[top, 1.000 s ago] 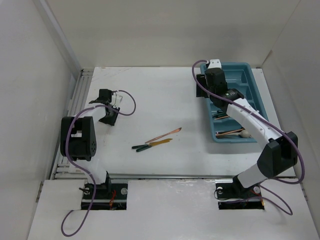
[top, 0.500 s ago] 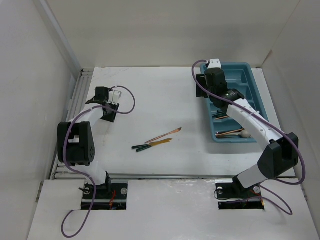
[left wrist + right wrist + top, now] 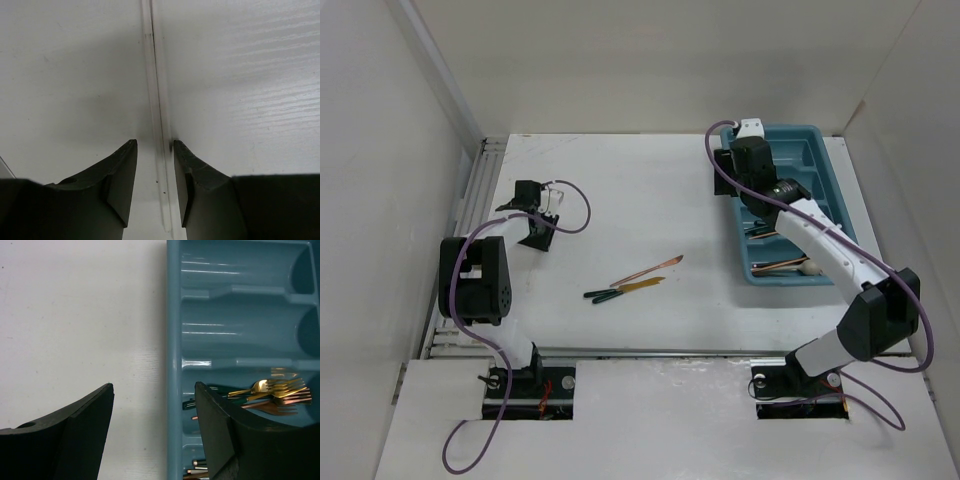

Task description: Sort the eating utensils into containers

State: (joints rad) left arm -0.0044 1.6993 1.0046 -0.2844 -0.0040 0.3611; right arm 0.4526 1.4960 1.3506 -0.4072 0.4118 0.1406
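Observation:
The teal tray [image 3: 823, 152] lies at the back right; in the right wrist view its rim [image 3: 173, 340] runs between my fingers. Several gold and copper forks with dark green handles [image 3: 276, 390] lie in one slot, and utensils also show at the tray's near end [image 3: 775, 264]. A copper utensil [image 3: 648, 269] and two gold ones with green handles [image 3: 625, 289] lie on the table's middle. My right gripper [image 3: 725, 175] [image 3: 153, 385] is open and empty over the tray's left rim. My left gripper [image 3: 534, 214] [image 3: 153, 143] is slightly open and empty at the far left.
A white round object [image 3: 810, 267] sits at the tray's near end. A metal rail [image 3: 468, 210] runs along the left table edge. White walls close in the left, back and right. A pair of thin whitish sticks lies under the left gripper.
The left arm's wrist swung back towards the left wall and then returned to about where it was. The right arm has hardly moved. The three coloured utensils on the table have not moved.

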